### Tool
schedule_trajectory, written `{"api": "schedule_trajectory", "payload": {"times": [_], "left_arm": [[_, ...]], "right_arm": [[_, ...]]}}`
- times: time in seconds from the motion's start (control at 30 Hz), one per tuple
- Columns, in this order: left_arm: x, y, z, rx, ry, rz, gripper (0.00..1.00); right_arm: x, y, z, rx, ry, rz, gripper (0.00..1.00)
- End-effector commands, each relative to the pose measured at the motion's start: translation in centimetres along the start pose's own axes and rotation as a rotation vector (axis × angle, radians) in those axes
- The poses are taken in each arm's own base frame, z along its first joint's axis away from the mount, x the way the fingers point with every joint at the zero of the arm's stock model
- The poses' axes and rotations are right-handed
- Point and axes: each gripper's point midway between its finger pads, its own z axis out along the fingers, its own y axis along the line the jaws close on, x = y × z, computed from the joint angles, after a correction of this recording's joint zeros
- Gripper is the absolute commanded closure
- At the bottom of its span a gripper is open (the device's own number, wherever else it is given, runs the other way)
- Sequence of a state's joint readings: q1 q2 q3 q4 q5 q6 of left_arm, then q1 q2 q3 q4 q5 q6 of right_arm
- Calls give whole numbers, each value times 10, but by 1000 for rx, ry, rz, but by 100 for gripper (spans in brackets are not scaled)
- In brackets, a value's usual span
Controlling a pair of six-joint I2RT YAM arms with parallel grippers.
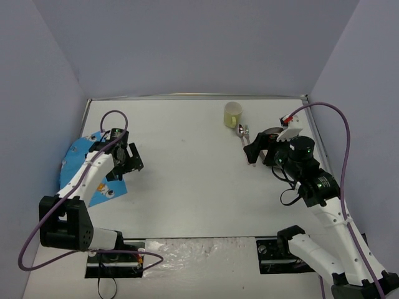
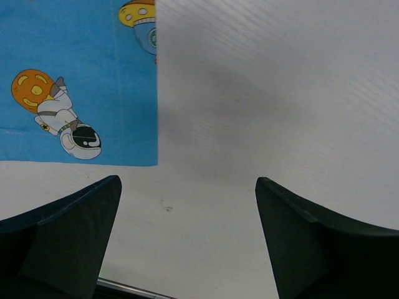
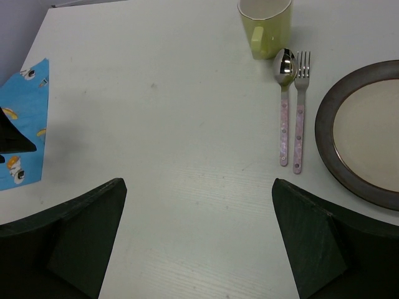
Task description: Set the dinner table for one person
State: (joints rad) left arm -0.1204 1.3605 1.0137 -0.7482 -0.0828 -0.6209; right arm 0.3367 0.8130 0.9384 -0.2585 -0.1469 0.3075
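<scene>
Two end effectors gape empty: left end effector beside the placemat at nine o'clock on the counter, right end effector near the plate at two. Placemat step likely; next, pinch its edge.

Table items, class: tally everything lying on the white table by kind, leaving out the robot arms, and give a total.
Mug: 1
Spoon: 1
Fork: 1
Plate: 1
Placemat: 1
Total on the table: 5

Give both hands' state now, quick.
Left hand: open, holding nothing.
Right hand: open, holding nothing.
</scene>
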Motion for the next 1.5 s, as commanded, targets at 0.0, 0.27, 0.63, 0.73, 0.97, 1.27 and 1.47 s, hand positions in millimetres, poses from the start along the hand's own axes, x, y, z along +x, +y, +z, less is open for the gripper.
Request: {"api": "schedule_trajectory", "payload": {"times": [0.0,0.27,0.63,0.73,0.97,1.27,1.47], "left_arm": [[-10,17,20,3,-16,-149,18],[5,24,54,-9,70,-159,26],[8,39,72,-48,91,-155,34],[9,39,74,-48,90,-155,33],[19,43,80,-65,118,-161,40],[35,49,85,-102,173,-167,92],[29,43,75,-76,175,-167,100]], "right_arm": [[-7,12,-2,-57,-36,5,0],[-1,10,0,-56,-21,-10,0],[2,14,-4,-83,-20,-18,0],[2,14,-4,-86,-22,-20,0],[1,14,-5,-87,-24,-22,0],[-1,15,-8,-91,-36,-26,0],[-3,17,-9,-100,-40,-27,0]]}}
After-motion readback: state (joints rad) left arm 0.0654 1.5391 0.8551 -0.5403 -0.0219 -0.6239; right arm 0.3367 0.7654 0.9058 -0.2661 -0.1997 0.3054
